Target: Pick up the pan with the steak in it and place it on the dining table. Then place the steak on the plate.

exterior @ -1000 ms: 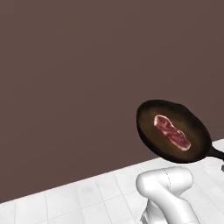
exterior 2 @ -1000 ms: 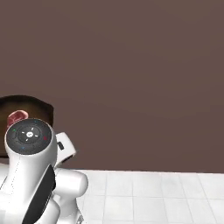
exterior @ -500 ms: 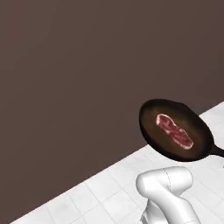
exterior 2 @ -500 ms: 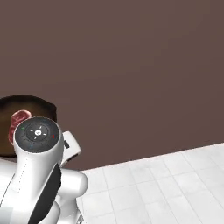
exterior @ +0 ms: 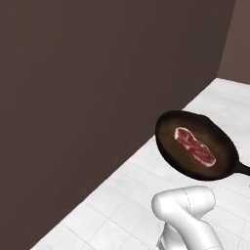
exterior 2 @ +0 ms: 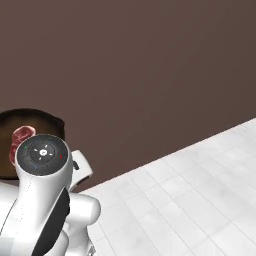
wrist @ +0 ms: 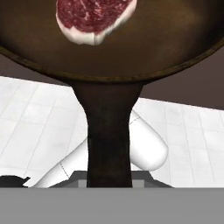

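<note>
The pan (exterior: 197,144) is a round dark skillet held in the air above the floor. The steak (exterior: 195,146), red with a pale fat edge, lies flat inside it. In the right base view the pan (exterior 2: 30,122) and steak (exterior 2: 19,137) peek out behind the arm at the left. In the hand view the steak (wrist: 94,17) rests in the pan (wrist: 166,39), and the black handle (wrist: 109,127) runs down to my gripper (wrist: 109,181), which is shut on it. The dining table and the plate are out of view.
A dark brown wall (exterior: 88,73) stands close ahead, meeting a lighter wall at a corner (exterior: 234,39) on the right. White tiled floor (exterior 2: 190,195) spreads below. My arm's white elbow (exterior: 183,205) sits under the pan.
The whole picture has swung, so the base has moved: the wall's foot now runs steeply and a corner has come into view. The pan and steak stay held as before.
</note>
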You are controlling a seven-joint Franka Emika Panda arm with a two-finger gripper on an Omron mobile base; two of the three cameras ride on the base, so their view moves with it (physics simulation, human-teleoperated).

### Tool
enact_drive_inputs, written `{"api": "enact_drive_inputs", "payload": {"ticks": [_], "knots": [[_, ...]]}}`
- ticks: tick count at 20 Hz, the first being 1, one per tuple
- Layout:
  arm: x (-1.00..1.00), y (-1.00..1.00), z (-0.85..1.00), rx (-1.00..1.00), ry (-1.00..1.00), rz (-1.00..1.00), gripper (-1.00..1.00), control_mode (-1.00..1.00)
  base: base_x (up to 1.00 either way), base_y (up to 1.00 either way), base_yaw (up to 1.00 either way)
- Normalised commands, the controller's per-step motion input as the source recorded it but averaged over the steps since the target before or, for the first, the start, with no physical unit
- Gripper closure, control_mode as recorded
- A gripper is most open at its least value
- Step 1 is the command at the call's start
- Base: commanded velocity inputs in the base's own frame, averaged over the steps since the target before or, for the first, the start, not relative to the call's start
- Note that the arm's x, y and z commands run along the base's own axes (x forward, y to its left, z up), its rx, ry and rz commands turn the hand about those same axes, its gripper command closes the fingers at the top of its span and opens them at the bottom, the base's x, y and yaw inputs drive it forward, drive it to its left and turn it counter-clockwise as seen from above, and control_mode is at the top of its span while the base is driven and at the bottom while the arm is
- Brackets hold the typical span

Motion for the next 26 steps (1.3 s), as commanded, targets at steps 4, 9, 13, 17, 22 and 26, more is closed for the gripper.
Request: {"api": "enact_drive_inputs", "payload": {"ticks": [4,9,13,17,22,26], "knots": [[0.00,0.00,0.00,0.00,0.00,0.00,1.00,1.00,0.00,0.00,-0.50],[0.00,0.00,0.00,0.00,0.00,0.00,1.00,1.00,0.00,0.00,-0.50],[0.00,0.00,0.00,0.00,0.00,0.00,1.00,1.00,0.00,0.00,-0.50],[0.00,0.00,0.00,0.00,0.00,0.00,1.00,1.00,0.00,0.00,-0.50],[0.00,0.00,0.00,0.00,0.00,0.00,1.00,1.00,0.00,0.00,-0.50],[0.00,0.00,0.00,0.00,0.00,0.00,1.00,1.00,0.01,-0.01,-0.50]]}}
